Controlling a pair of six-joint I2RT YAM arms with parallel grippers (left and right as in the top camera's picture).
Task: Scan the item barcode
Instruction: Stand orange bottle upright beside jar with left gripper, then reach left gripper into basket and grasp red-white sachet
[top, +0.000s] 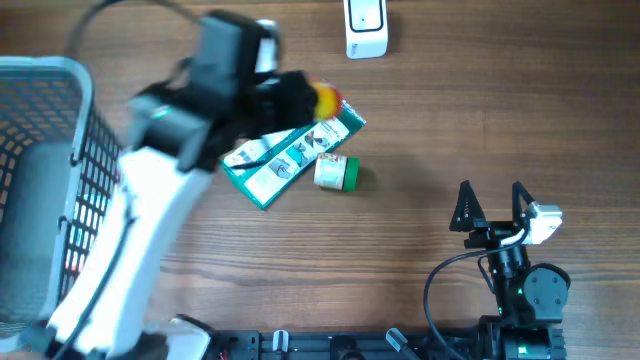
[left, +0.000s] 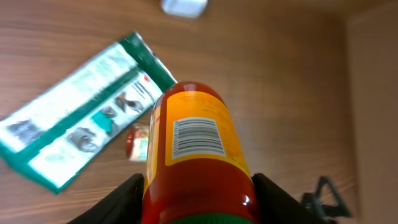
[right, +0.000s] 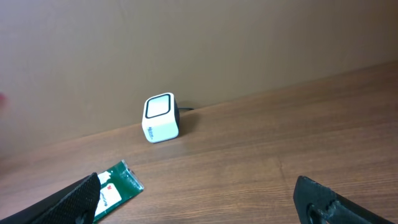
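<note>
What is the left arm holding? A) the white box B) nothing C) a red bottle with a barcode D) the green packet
C: the left gripper clamps the red bottle, barcode showing, while the green packet lies on the table.

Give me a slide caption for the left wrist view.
Left end effector grips a red bottle, barcode showing; green packet and small jar lie on the table beyond.

Wood-grain table (top: 450, 120) against a plain brown wall (right: 186, 50)
</note>
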